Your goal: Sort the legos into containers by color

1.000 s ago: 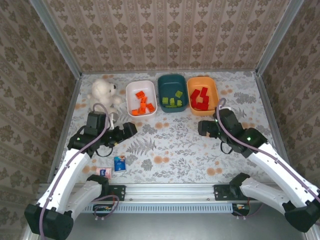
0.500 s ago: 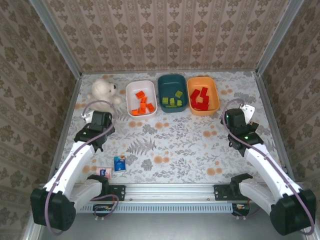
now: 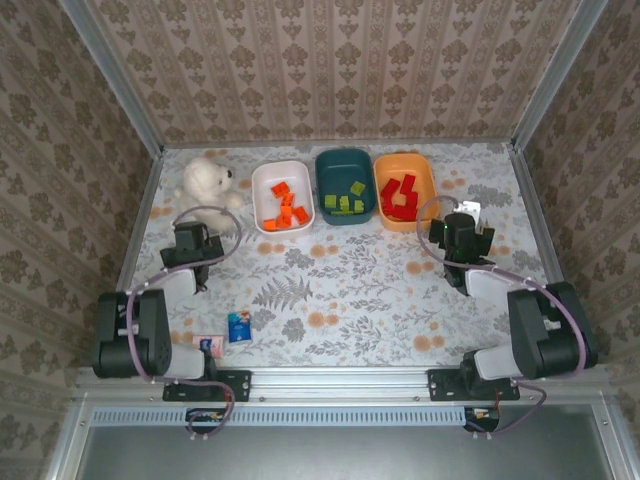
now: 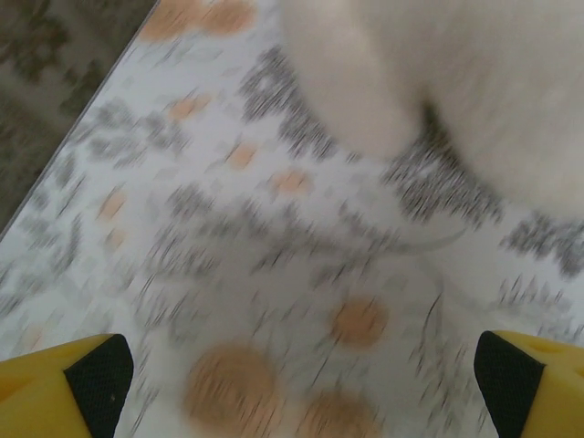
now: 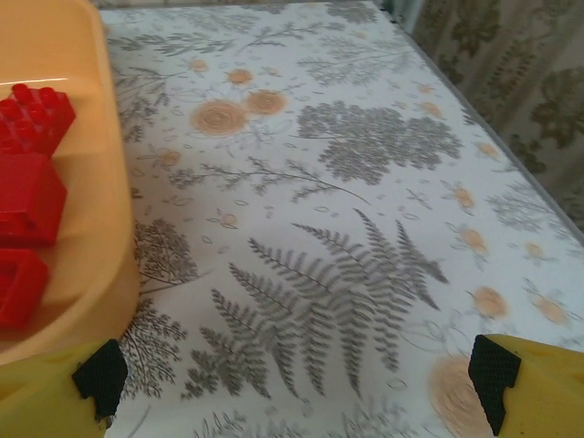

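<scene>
Over on the left, the left claw (image 4: 306,374) hangs released above the flowered table (image 3: 340,290), its yellow fingertips (image 4: 64,383) set wide apart at the bottom corners of the wrist view with nothing between them. Just ahead of it is the white teddy bear (image 3: 207,183), which sits in the far left corner and looks blurred in the wrist view. Nearer the arm bases lie a small blue-and-white packet (image 3: 239,326) and, beside it, a smaller pinkish packet (image 3: 207,344). Next, along the far edge, three tubs stand in a row, side by side. The white tub (image 3: 283,165) holds the orange bricks (image 3: 285,210), the dark teal tub (image 3: 345,153) in the middle holds the lime green bricks (image 3: 348,198), and the orange tub (image 3: 430,185) holds the red bricks (image 3: 402,196). No brick lies loose on the table. Farthest right, the right claw (image 5: 297,374) is also released and empty, its tips spread wide over bare table just beside the right wall of the orange tub, whose red bricks show at the left edge of its wrist view.
</scene>
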Controlling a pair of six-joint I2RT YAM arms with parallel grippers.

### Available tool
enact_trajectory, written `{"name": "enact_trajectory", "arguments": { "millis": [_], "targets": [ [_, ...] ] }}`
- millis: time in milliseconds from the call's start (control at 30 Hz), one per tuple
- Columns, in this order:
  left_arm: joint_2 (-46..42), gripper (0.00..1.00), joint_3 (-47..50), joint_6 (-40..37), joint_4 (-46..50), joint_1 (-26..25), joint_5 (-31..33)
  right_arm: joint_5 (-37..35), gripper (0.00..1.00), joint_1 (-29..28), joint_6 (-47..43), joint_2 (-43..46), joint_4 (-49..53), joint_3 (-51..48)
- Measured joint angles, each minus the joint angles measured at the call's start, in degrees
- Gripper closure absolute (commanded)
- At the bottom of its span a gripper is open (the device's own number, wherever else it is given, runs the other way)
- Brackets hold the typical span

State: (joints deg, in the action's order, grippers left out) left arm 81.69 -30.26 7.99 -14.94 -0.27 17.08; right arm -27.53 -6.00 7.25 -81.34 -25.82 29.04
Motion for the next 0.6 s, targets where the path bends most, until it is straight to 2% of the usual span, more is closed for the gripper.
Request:
{"name": "enact_trajectory", "arguments": {
  "millis": [100,200,300,367,500,600],
  "targets": [
    [4.9,0.0,-3.1,-2.2,-5.1,0.4,-3.8,3.9,0.0,1.5,-1.1,-3.1,-5.2,-0.3],
    [5.6,0.0,-2.5,-4.7,-11.0,-0.2,-5.8,7.3,0.0,2.9,-1.7,-3.5,-12.2,-3.5],
    [5.2,0.0,5.4,-7.2,-25.7,-2.3,-6.3,9.7,0.0,3.1,-2.6,-3.5,-19.6,-8.6],
    [5.9,0.0,11.1,-7.8,-32.0,-3.5,-5.9,10.4,0.0,3.1,-2.8,-4.8,-26.4,-12.2],
    [6.9,0.0,11.5,-8.1,-32.6,-2.9,-5.4,10.5,0.0,3.1,-2.8,-6.4,-29.3,-13.2],
    [6.8,0.0,9.2,-8.1,-34.5,-2.5,-5.3,10.5,0.0,3.1,-2.8,-6.5,-27.2,-9.4]
  ]
}}
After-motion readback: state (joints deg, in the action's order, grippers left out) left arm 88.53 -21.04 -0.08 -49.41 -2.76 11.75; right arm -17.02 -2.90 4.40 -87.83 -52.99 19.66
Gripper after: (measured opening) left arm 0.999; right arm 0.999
